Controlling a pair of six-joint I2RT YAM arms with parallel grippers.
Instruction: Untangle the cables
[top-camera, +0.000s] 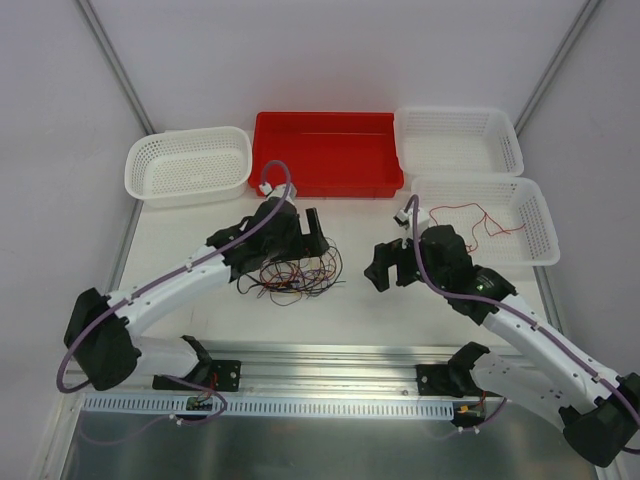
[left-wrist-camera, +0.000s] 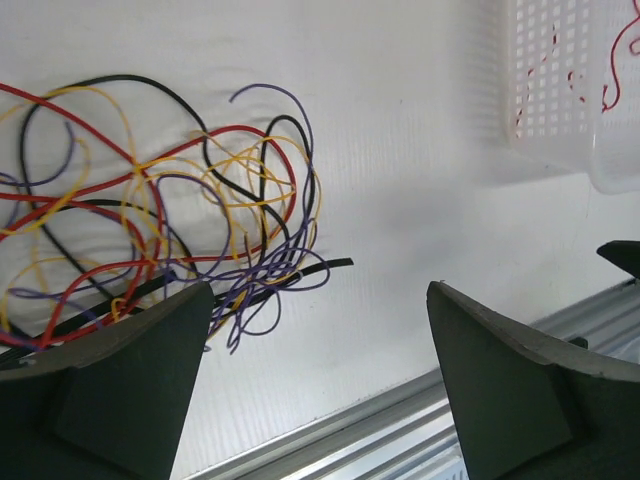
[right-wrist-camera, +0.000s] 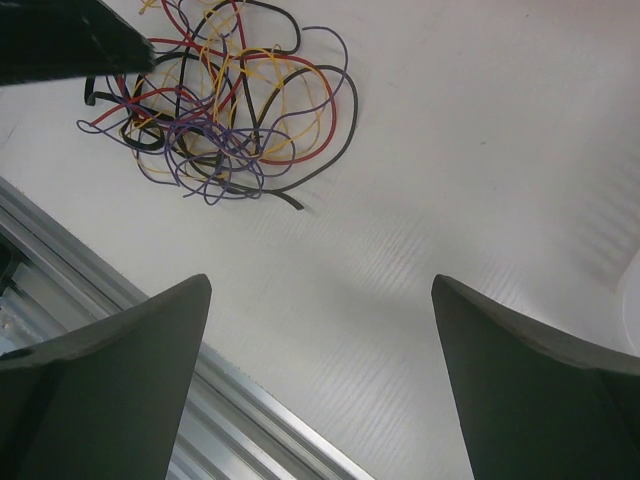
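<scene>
Only the overhead view takes in the red bin (top-camera: 328, 152) at the back of the bench (top-camera: 360, 305). In front of the bin, toward the arm bases, the cables (top-camera: 290, 272) lie on the bench in one tangle. Right of the bin and slightly nearer, a white basket (top-camera: 535, 235) holds a loose red cable (top-camera: 475, 218). Overhead the tangle is a dark scribble, but the wrist views separate it into red, black, purple and yellow strands looped through each other. The left end effector (top-camera: 305, 240) sits over the tangle's bin-side edge. In its own camera it gapes wide (left-wrist-camera: 320, 380) and grips nothing. One finger (left-wrist-camera: 130, 390) overlaps the strands in the picture, though whether it touches them cannot be told. The right end effector (top-camera: 388, 268) is right of the tangle and clear of it, also spread wide and empty (right-wrist-camera: 320, 380), with bare bench between its fingers. In the right wrist view the tangle's far end is covered by the left end effector (right-wrist-camera: 60, 40). In the left wrist view the tangle runs off the left edge, and the basket is cut off at the corner.
</scene>
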